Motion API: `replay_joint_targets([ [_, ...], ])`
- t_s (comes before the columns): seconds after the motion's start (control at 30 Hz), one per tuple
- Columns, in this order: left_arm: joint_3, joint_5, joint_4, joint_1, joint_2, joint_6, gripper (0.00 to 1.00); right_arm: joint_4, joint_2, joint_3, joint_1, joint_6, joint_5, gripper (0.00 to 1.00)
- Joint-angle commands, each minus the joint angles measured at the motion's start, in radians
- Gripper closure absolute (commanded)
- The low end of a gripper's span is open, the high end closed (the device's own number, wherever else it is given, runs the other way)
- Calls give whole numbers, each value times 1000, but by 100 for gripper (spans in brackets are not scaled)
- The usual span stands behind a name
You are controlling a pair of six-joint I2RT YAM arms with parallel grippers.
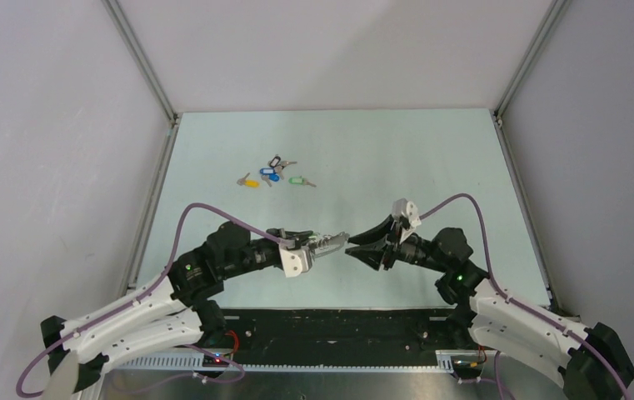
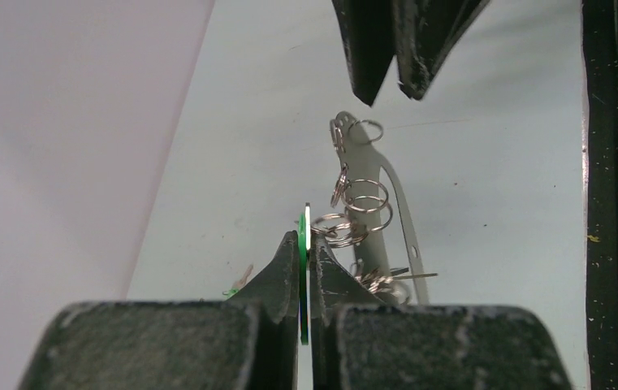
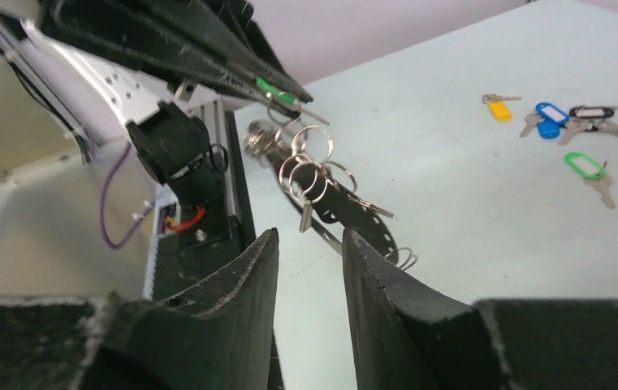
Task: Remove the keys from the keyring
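Note:
My left gripper (image 1: 311, 235) is shut on a thin green tag (image 2: 303, 264), seen edge-on between its fingers. From the tag hangs the keyring (image 2: 364, 201), a bunch of silvery rings on a flat grey strap loop (image 2: 397, 213). Small silvery keys (image 2: 380, 280) dangle among the rings, and one key (image 3: 305, 215) hangs just beyond my right gripper (image 3: 309, 240). That gripper is open and empty, its tips (image 2: 368, 96) close to the far end of the strap without touching it.
Further back on the pale green table (image 1: 396, 158) lie loose keys with plastic tags: yellow (image 1: 249, 181), blue (image 1: 269, 175), green (image 1: 297, 180) and a dark one (image 1: 276, 162). A black rail (image 1: 338, 325) runs along the near edge between the arm bases.

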Motion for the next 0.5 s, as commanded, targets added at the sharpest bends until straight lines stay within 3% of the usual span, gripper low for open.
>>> replay_joint_targets([
  [0.0, 16, 33, 61, -4, -6, 9, 100, 117, 3, -6, 55, -183, -20, 63],
  [0.17, 13, 57, 61, -4, -7, 17, 100, 125, 41, 20, 123, -329, -10, 68],
  [0.47, 3, 86, 60, -4, -7, 42, 100, 102, 105, 88, 179, -429, -5, 70],
])
